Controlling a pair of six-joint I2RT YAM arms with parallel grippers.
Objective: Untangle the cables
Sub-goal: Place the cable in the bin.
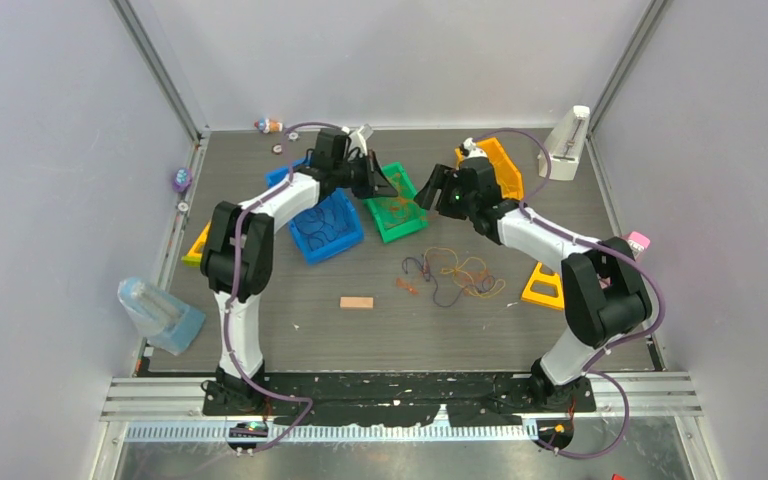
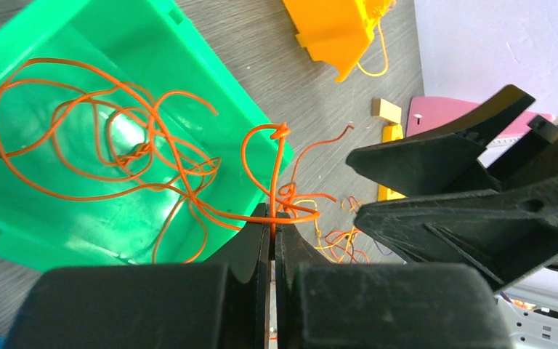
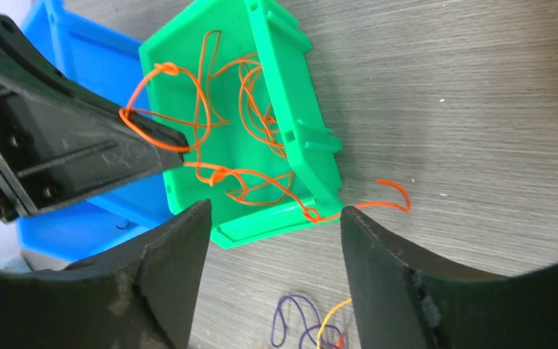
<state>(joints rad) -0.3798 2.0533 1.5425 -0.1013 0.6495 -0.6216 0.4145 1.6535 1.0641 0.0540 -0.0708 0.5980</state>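
My left gripper [image 1: 388, 185] is shut on an orange cable [image 2: 280, 167] and holds it over the green bin [image 1: 412, 222]. The rest of that orange cable [image 3: 251, 116] lies in loops inside the green bin [image 3: 276, 43], with one end trailing over its rim onto the table [image 3: 389, 200]. My right gripper [image 1: 426, 196] is open and empty, just right of the green bin, facing the left gripper [image 3: 178, 138]. A loose tangle of purple, yellow and orange cables [image 1: 457, 272] lies on the table in front.
A blue bin [image 1: 325, 228] with dark cables sits left of the green one. An orange bin [image 1: 500, 165] stands behind my right arm. Yellow pieces [image 1: 543, 288] lie right, a small wooden block [image 1: 356, 302] lies in the middle, and a clear container [image 1: 155, 312] at left.
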